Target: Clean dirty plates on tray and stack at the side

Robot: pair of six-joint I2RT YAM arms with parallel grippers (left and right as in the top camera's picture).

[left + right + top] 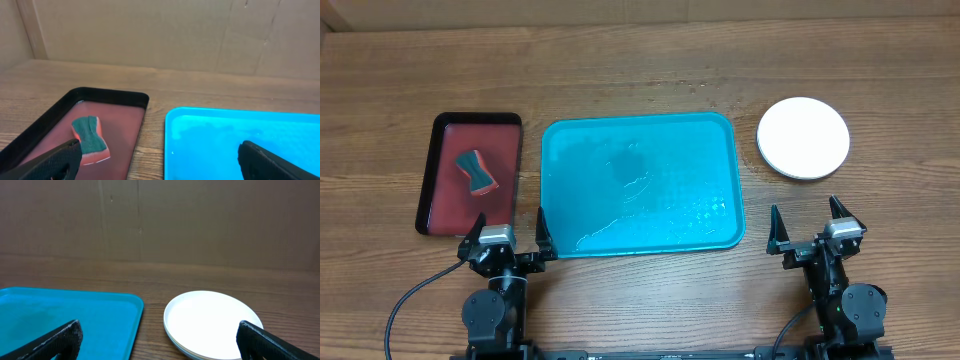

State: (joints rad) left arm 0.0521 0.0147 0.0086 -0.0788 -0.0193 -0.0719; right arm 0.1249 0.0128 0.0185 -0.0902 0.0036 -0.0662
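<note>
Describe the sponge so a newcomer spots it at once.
Start at the large turquoise rectangular plastic tray mid-table. Left of it lies a smaller dark red, black-rimmed tray; inside rests the waisted green-topped, orange-based sponge. Nothing else sits in that tray.

No words, numbers, labels or signs to read anywhere. Nothing printed on the tray (638,183) or on the plates (803,137).
</note>
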